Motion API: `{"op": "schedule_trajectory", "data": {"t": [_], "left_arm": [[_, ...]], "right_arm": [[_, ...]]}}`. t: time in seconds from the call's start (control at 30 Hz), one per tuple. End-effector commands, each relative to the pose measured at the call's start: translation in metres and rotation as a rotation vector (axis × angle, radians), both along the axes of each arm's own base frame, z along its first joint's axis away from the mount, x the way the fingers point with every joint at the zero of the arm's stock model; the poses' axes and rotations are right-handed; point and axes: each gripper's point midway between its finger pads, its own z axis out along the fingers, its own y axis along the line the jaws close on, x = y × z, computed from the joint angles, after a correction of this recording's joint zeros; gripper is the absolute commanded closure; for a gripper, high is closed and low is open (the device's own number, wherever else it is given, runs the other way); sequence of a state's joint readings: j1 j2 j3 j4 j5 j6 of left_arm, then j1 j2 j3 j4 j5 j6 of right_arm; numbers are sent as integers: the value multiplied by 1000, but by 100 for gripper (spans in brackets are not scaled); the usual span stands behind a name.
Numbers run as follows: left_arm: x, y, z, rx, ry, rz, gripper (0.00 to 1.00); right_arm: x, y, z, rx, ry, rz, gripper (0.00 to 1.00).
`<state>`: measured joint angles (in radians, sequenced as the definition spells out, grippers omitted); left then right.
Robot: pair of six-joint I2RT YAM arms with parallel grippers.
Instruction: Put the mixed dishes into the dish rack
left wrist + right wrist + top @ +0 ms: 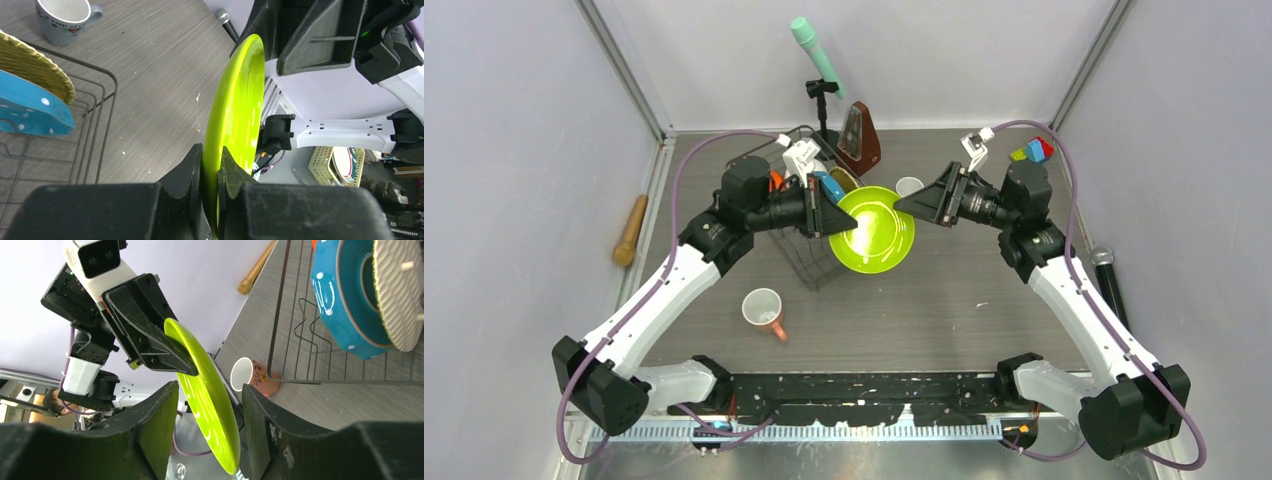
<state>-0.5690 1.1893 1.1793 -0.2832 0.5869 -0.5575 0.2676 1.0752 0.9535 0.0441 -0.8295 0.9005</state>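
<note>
Lime green plate (874,230) is off the desk (984,300), held roughly flat in mid-air about the desk's centre, just right of the dish rack (809,262). Left pincer (211,162) is closed tight on the plate's rim, one finger on each face. Right pincer (210,412) stands partly open, its fingers straddling the opposite rim. A gap shows beside the plate, so no grip is confirmed. Blue white-dotted plate (340,300) and yellow woven-pattern plate (400,290) stand upright in the rack.
</note>
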Motion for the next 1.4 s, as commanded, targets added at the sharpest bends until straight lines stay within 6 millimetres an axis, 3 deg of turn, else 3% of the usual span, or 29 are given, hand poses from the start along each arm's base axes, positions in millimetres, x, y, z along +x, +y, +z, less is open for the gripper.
{"op": "schedule_trajectory", "data": {"t": [0.0,0.03,0.07,0.23,0.3,0.37,0.43,0.53,0.63,0.7,0.73,0.93,1.1,1.27,1.3,1.33,1.37], "left_arm": [[1,-6,22,-76,-19,-22,100],[1,-7,22,-80,-16,-23,100],[3,-7,21,-78,-10,-18,100],[13,-1,16,-59,-4,38,100],[21,5,10,-28,0,90,86],[27,14,2,25,2,143,58],[33,24,-6,82,10,207,37],[34,45,-16,159,44,289,27],[37,73,-22,224,76,391,17],[38,93,-26,271,79,467,3],[40,104,-28,293,82,509,1],[43,159,-48,401,145,690,0],[42,188,-55,427,140,770,0],[43,209,-69,484,175,835,0],[44,213,-73,498,174,849,0],[44,216,-77,507,175,859,0],[45,218,-79,512,180,866,0]], "right_arm": [[-15,4,11,-33,-85,60,48],[-16,5,8,-45,-90,68,51],[-16,5,5,-57,-74,69,61],[-10,2,-6,-122,-80,40,94],[-3,-2,-9,-149,-78,-4,99],[6,-5,-9,-176,-84,-57,100],[14,-9,-10,-230,-108,-117,100],[28,-13,-22,-368,-133,-231,100],[33,1,-21,-454,-162,-264,100],[41,2,-22,-522,-180,-326,100],[50,0,-28,-560,-179,-367,100],[76,5,-19,-705,-258,-547,100],[84,20,-14,-877,-363,-643,100],[84,58,-1,-1019,-537,-688,100],[87,66,-10,-1062,-555,-680,100],[85,74,-1,-1087,-602,-689,100],[87,85,-11,-1131,-621,-674,100]]}}
